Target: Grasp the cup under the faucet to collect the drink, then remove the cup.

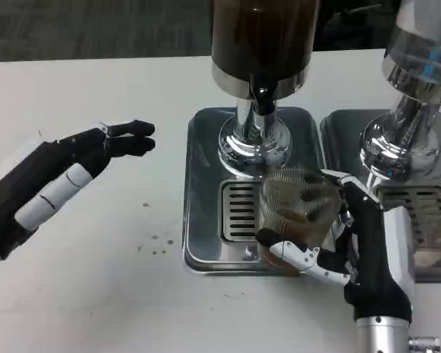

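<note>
Gripping cup (292,213) w/ right hand (338,243) under faucet (262,97), left hand (66,180) spread, holding nothing

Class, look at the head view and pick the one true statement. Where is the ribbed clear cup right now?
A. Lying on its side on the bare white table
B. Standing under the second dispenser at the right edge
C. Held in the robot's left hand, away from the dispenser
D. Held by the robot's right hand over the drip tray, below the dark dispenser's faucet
D: the right hand wraps the cup above the drip tray, just below the faucet; the left hand holds nothing.
</note>
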